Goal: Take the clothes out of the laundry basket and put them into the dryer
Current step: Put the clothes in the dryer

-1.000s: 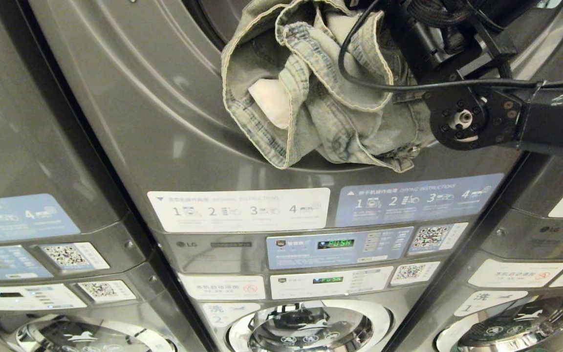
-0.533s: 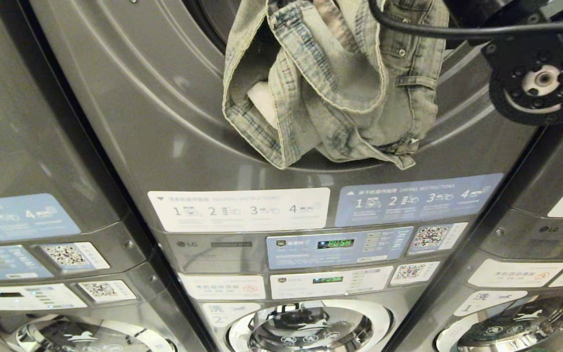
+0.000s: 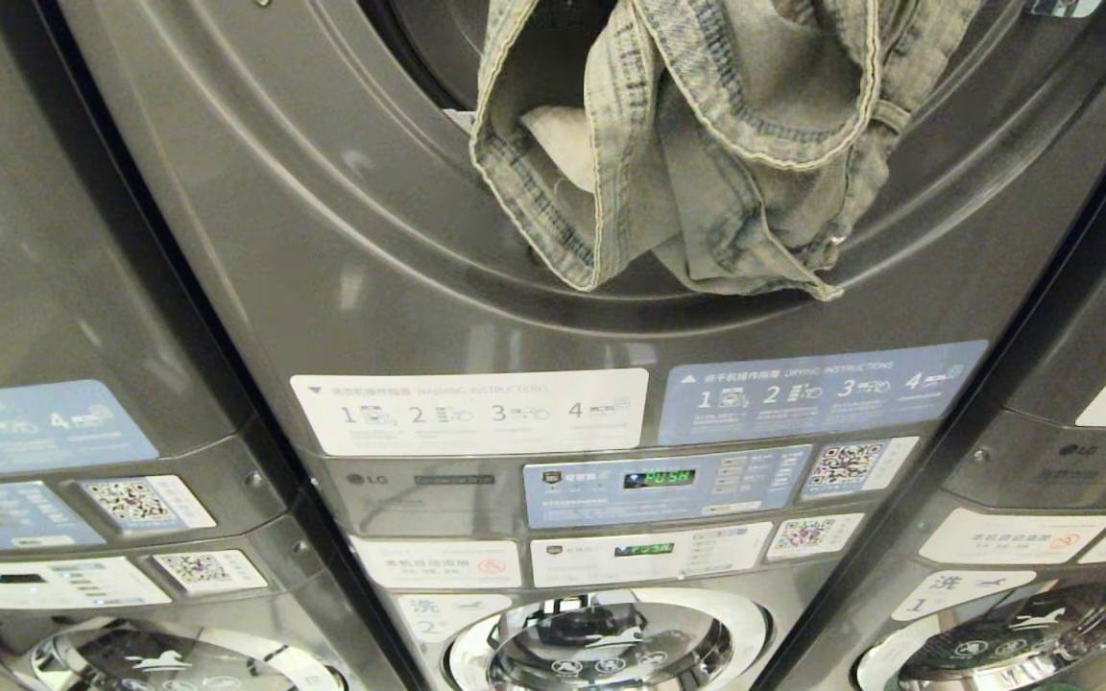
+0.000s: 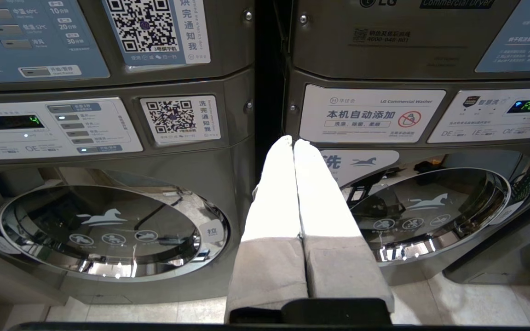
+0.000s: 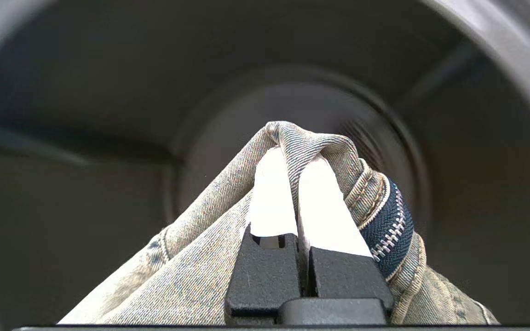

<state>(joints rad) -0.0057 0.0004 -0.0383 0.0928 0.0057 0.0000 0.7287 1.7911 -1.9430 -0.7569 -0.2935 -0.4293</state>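
A faded denim garment point(image 3: 707, 144) hangs in the dryer's point(image 3: 323, 240) round opening, its lower folds draped over the front rim. In the right wrist view my right gripper point(image 5: 295, 156) is shut on a fold of this denim point(image 5: 191, 257) beside a dark zipper point(image 5: 391, 225), pointing into the dark drum point(image 5: 108, 115). The right gripper is outside the head view. My left gripper point(image 4: 292, 140) is shut and empty, parked low in front of the washers. The laundry basket is out of view.
Instruction stickers and control panels point(image 3: 659, 480) sit below the opening, with the washer door labelled 2 point(image 3: 611, 643) under them. Same-looking stacks stand close on the left point(image 3: 54, 288) and right point(image 3: 1091, 432).
The right arm has risen out of the head view, carrying the denim garment upward and deeper into the dryer's opening. The left arm has not moved.
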